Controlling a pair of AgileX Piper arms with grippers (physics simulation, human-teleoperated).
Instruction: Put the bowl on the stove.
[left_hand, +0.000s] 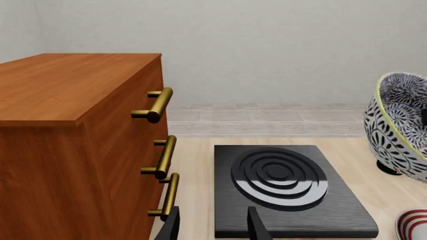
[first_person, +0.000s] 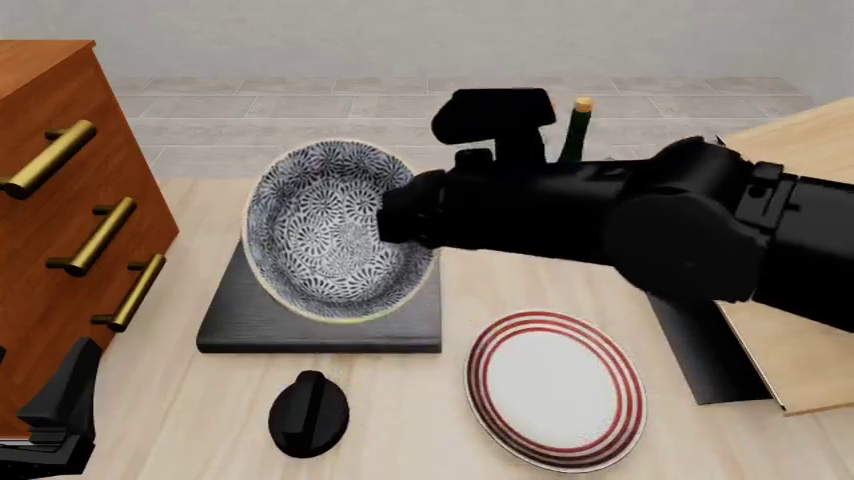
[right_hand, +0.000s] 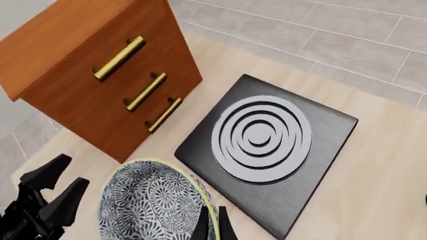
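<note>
Right wrist view: right claw (right_hand: 212, 222) clamps bowl (right_hand: 150, 202) rim.

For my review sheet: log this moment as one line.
phase: carry | right pincer: shut on bowl rim, tilted above stove | left pincer: open, idle by drawers

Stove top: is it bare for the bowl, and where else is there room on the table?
The stove is bare, burner rings uncovered; the bowl hangs tilted above it in the right gripper. Bare wood shows between the stove and the drawer cabinet, and between the knob and the red-ringed plate. It is crowded on the right: plate, black mat, bottle.
</note>
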